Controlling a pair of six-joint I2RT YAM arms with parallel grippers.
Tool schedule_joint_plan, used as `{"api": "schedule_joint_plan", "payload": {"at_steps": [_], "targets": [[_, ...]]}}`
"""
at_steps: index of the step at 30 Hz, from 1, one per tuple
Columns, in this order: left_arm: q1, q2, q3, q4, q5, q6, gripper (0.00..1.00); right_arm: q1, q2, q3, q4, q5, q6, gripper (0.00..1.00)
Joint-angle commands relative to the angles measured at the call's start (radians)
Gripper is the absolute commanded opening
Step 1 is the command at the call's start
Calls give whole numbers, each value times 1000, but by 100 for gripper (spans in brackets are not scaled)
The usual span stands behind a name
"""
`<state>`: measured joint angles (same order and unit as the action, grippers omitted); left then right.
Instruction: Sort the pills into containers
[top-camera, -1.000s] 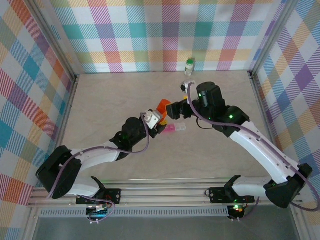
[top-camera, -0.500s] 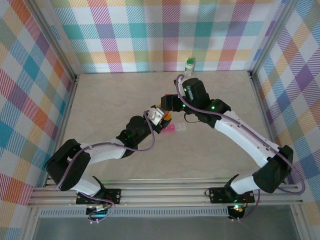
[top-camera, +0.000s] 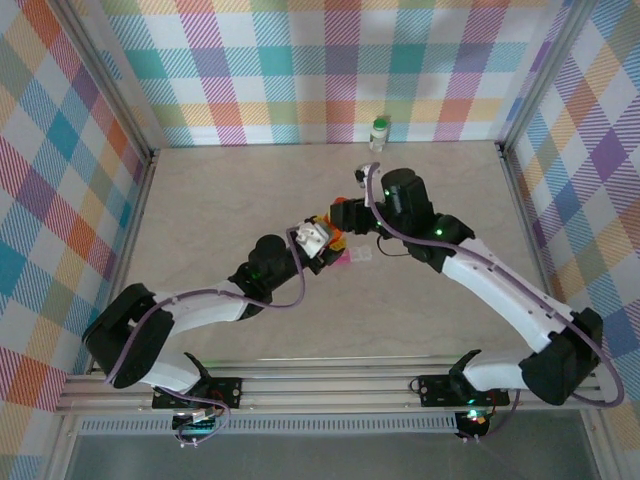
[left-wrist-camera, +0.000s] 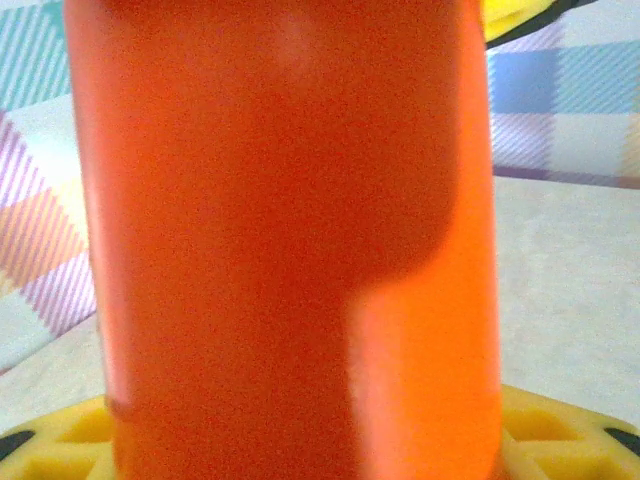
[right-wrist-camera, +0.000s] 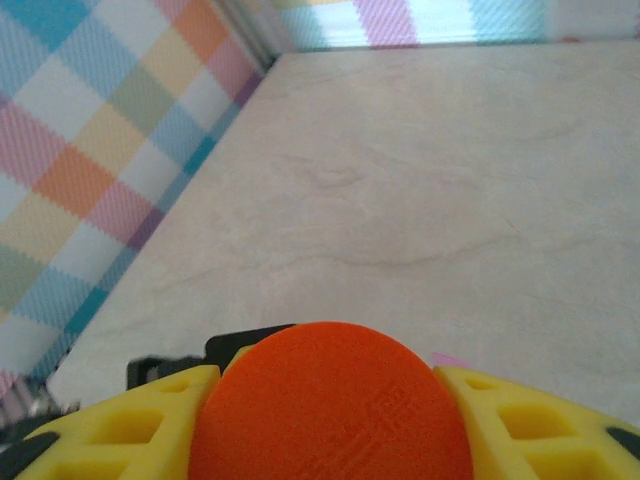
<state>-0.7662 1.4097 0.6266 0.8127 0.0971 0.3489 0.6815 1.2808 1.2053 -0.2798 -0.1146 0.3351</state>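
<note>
Above mid-counter (top-camera: 230, 190), a bright orange vial (left-wrist-camera: 280, 240) is pinched between both arms. The left hand (top-camera: 328, 246) clamps the smooth, opaque cylinder, which stands upright close before its wrist camera. The right hand (top-camera: 343, 222) is pressed against the vial's round, finely textured top, with yellow fingers (right-wrist-camera: 150, 420) hugging either side. A pink-and-clear pill box (top-camera: 343, 259) lies on the counter just beside them. A white bottle (top-camera: 379, 133) with a green cap stands well apart by the plaid back wall.
</note>
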Motion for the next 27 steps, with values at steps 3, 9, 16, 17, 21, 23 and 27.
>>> {"api": "schedule_joint_plan", "payload": {"at_steps": [3,9,16,17,21,23,27], "targets": [[66,-254,-52,-161,384,49,0,2,-107,-65,141,-337,-302,15],[96,-437,-73,-346,523,83,0,0,-83,15,1,-620,-540,12],[98,-441,-62,-398,523,98,0,0,-28,86,-48,-699,-609,35],[97,-433,-61,-390,519,96,0,0,-18,100,-52,-691,-603,40],[97,-412,-62,-360,484,94,0,0,3,134,-71,-655,-579,65],[97,-405,-62,-355,462,97,0,0,-2,140,-72,-617,-556,72],[97,-392,-76,-329,410,101,0,-1,-31,137,-79,-451,-489,86]]}}
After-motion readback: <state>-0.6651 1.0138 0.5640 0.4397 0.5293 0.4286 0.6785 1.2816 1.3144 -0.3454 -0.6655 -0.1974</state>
